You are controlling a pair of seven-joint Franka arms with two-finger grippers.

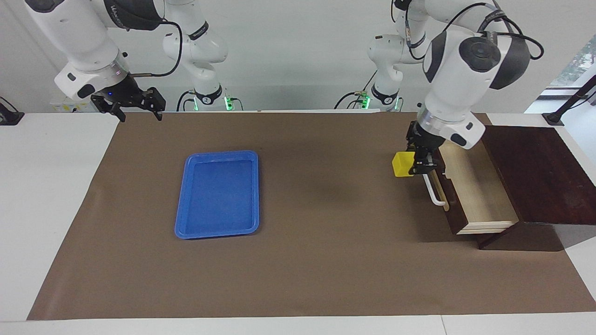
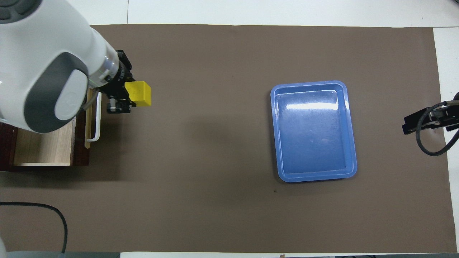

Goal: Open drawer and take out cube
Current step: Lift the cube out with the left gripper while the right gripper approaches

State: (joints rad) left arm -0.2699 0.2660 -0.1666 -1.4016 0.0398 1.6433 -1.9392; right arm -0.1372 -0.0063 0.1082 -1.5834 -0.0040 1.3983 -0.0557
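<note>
Fingers [image 1: 421, 164] of the left gripper [image 1: 416, 166] clamp the small yellow cube [image 1: 402, 164] over the pulled-out dark wooden drawer [image 1: 479, 193]'s front; the overhead view hides the drawer's inside under the arm. The right gripper [image 1: 139, 108] waits, fingers apart and holding nothing.

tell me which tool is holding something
The left tool, over the mat in front of the open drawer, grips the yellow cube. The right tool holds nothing.

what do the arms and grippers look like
Both arms have glossy white rounded shells with dark grey joint caps and black cables looping outside. Green lights glow at their bases. The left gripper and right gripper are black, two-fingered.
</note>
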